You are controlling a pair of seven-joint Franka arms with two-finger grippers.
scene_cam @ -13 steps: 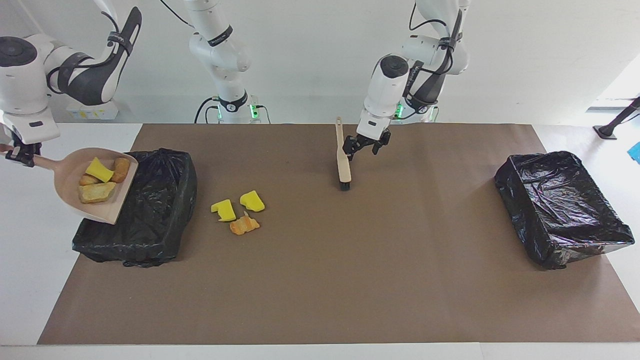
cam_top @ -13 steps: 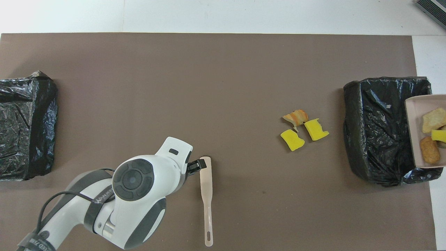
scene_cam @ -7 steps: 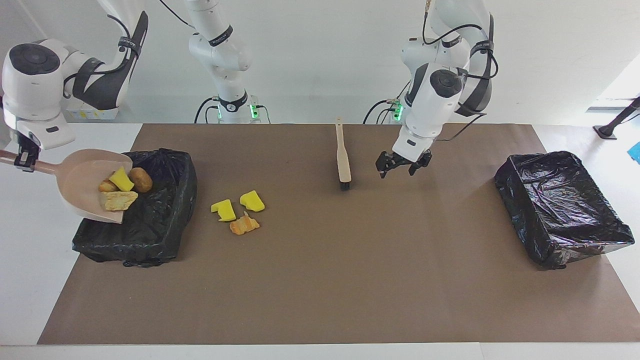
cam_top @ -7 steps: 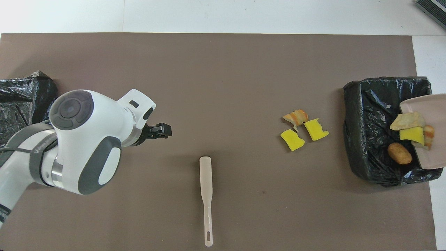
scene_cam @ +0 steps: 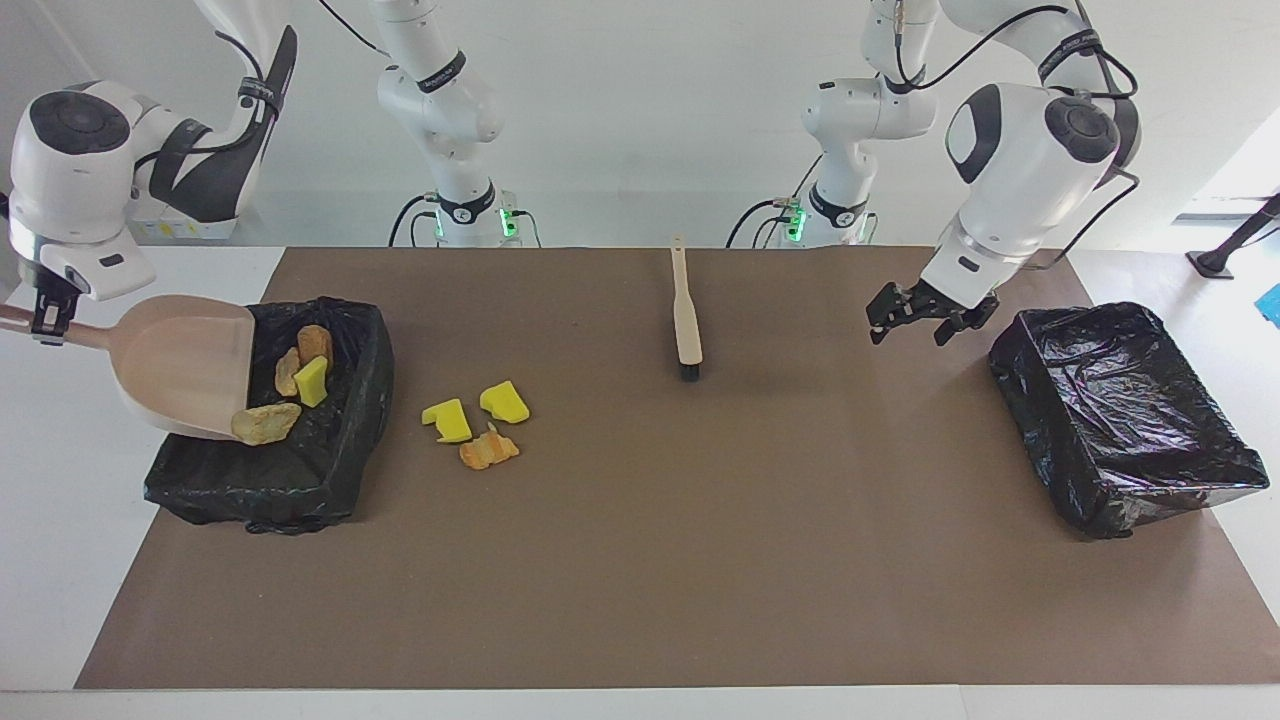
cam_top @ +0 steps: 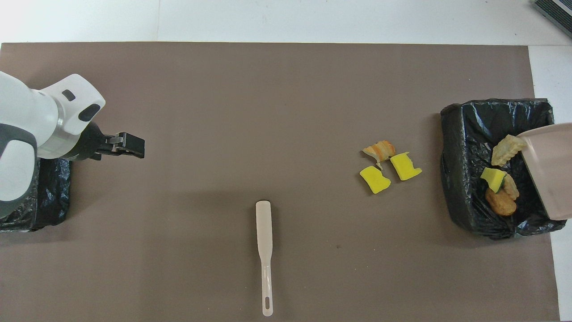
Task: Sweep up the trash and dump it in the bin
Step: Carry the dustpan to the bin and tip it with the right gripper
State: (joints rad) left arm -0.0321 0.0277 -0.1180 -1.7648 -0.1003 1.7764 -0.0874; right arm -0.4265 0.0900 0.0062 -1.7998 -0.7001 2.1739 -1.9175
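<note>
Facing view: at nine o'clock the right gripper is clamped on the handle of the beige dustpan, which tilts lip-down over the black-lined bin. Four dumped bits lie in the bin, one of them right at the pan's lip. Three loose bits, two yellow wedges and an orange striped lump, sit on the brown mat at three o'clock from that bin. The brush lies untouched toward twelve o'clock. At two o'clock the left gripper hangs with fingers apart and empty, beside the second bin.

The bits look light, soft and foam-like, likely to tumble or skid under a push. I would sweep them rather than pinch them, taking the brush by its slim handle.

Overhead view: the right gripper is out of frame, and only the dustpan's edge shows at three o'clock. This view looks into the bin, showing the dumped bits bunched near the pan. The loose bits sit clear of its wall. The facing view alone shows the grip on the handle.
</note>
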